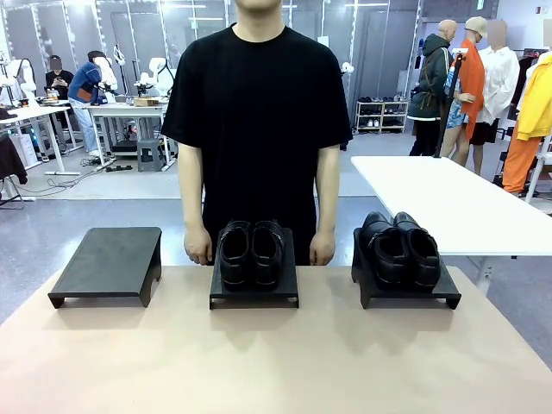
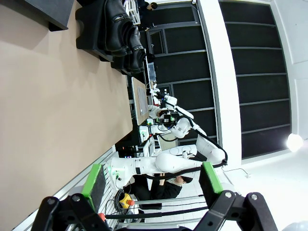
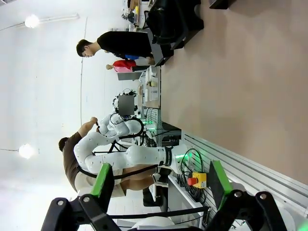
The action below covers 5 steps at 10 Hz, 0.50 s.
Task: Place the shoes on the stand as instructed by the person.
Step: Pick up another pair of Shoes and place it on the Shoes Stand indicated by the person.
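A tan counter (image 1: 259, 362) stretches from the near edge to a person (image 1: 257, 121) in a black T-shirt standing at its far side, hands hanging at the counter's far edge. Three low black stands sit in a row along that far edge. Taking the middle stand (image 1: 254, 291) as the landmark: it carries one pair of glossy black shoes (image 1: 251, 252), side by side, toes pointing toward the far edge. The person's hands hang just beside this pair, one on each side. To its right, well apart, the right stand (image 1: 405, 289) carries the second pair of shoes (image 1: 400, 248), also side by side with toes toward the far edge. To the landmark's left, well apart, the left stand (image 1: 108, 266) has a bare top. The gaps between the stands are open counter, and the whole near half of the counter in front of the stands is bare.

In the left wrist view, the left pincer (image 2: 152, 179) hangs off the counter's edge with its green-padded fingers spread wide and nothing between them; a stand with shoes shows far off at the top.

In the right wrist view, the right pincer (image 3: 161, 180) is likewise spread wide, holding nothing, beyond the counter's edge, with a shoe-bearing stand in the distance at the top.
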Motion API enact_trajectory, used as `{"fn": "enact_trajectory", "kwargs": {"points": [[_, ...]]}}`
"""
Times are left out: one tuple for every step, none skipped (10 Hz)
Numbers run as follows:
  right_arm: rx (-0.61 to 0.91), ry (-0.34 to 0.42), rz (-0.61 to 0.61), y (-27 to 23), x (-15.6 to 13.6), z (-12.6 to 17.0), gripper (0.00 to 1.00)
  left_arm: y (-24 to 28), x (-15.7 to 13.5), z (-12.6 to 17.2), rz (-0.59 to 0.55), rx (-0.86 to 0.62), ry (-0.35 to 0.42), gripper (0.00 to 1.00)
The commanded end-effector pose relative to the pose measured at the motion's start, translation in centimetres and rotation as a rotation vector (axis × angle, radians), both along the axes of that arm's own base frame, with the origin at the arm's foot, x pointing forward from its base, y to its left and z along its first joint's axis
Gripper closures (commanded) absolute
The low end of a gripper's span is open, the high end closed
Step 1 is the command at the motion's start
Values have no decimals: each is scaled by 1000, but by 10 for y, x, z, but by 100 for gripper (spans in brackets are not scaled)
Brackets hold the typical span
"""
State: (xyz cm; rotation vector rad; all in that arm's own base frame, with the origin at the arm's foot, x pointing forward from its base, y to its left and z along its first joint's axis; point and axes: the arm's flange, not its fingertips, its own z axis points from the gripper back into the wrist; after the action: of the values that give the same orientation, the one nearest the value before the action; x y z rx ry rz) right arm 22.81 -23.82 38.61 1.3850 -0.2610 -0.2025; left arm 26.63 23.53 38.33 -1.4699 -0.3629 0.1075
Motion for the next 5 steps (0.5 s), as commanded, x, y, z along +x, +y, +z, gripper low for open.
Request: {"fn": "enact_trajectory", "kwargs": {"points": [[-8,-18,14,1,-4,1,0,-2,-1,2,11,8,-16,0],[-8,-18,14,1,-4,1,0,-2,-1,2,11,8,-16,0],[-8,-18,14,1,-4,1,0,-2,-1,2,11,8,-16,0],[-8,-18,14,1,-4,1,0,-2,-1,2,11,8,-16,0],[-8,-18,14,1,-4,1,0,-2,-1,2,11,8,-16,0]]}}
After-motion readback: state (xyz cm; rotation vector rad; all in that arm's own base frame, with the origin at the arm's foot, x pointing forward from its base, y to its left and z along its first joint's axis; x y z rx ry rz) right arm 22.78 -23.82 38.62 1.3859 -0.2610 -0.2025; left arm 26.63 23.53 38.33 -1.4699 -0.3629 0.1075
